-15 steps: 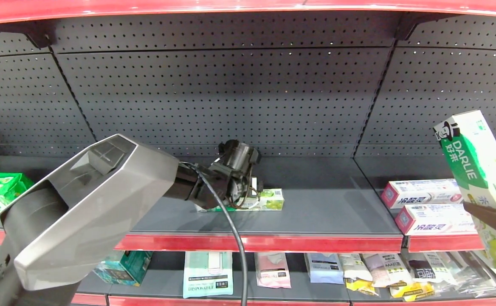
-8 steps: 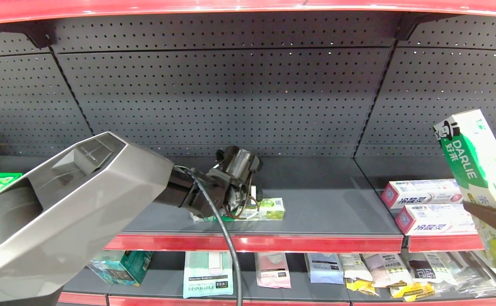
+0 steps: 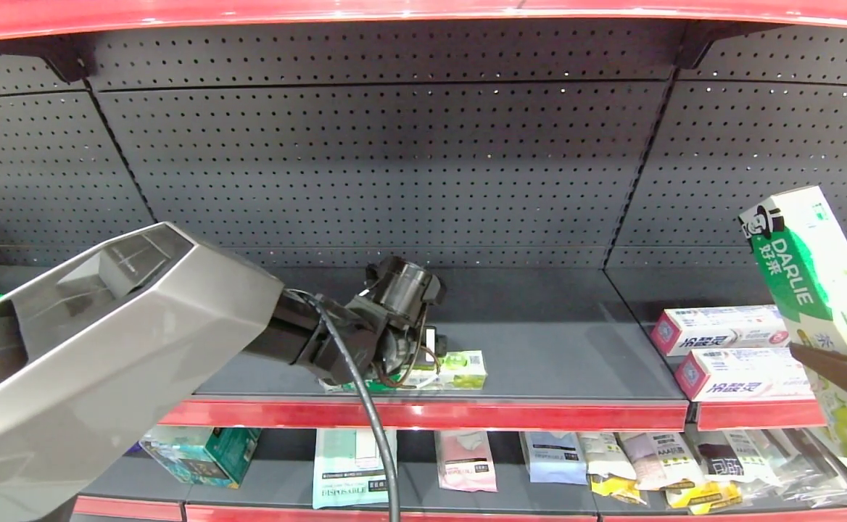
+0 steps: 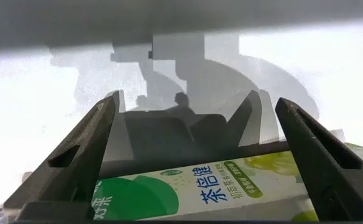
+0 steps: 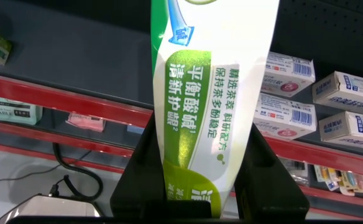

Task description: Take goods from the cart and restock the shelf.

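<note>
Left arm reaches in low over the middle shelf (image 3: 554,341), left tool (image 3: 418,353) on top of the flat toothpaste box (image 3: 463,360) lying lengthwise near the front lip. Left wrist view gives the spread: fingers (image 4: 85,158) wide, box running across beneath them. Right tool (image 5: 207,143) is raised at far right, clamped on the lower end of the tilted toothpaste box (image 3: 804,268); right wrist view has stacked white boxes (image 5: 346,90) on the shelf behind it
</note>
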Controlling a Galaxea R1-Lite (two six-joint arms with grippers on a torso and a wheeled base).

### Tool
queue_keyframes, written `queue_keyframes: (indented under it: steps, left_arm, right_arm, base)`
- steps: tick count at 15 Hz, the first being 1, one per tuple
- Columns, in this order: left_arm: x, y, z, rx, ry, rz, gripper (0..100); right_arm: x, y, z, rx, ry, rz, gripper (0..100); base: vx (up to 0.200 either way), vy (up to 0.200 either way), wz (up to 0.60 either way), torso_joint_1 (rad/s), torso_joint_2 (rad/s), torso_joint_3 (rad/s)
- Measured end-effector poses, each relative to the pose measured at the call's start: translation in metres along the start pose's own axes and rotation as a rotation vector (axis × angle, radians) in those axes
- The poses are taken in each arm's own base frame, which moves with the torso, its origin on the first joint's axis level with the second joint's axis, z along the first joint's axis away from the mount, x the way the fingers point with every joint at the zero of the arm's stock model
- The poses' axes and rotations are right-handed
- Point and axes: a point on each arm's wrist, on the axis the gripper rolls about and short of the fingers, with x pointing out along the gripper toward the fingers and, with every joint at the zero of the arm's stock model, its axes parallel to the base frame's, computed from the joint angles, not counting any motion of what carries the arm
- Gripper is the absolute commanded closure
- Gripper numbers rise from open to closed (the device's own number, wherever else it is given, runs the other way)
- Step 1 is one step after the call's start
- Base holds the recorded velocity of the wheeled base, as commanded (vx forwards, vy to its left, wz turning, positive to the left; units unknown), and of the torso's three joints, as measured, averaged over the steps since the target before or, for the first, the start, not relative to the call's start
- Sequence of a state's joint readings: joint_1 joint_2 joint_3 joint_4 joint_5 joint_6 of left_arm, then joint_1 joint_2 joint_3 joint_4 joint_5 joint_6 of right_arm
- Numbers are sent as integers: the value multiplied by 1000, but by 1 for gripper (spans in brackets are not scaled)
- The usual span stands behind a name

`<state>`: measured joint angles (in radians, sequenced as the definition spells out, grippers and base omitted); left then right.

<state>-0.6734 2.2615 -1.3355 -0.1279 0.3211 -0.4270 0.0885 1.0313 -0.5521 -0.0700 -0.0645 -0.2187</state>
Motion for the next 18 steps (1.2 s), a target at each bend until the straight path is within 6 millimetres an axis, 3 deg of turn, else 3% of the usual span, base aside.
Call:
queue_keyframes:
  steps: [7,18]
  left_arm:
    - [-8,4,-10,13,13,-16,0]
    - [-17,3,1,-2,-30,-32,0]
  right_arm:
    - [1,0,0,0,4,3,100]
    - [6,0,2,-1,18,6,100]
  base:
    - [0,0,0,0,0,0]
    - [0,0,0,0,0,0]
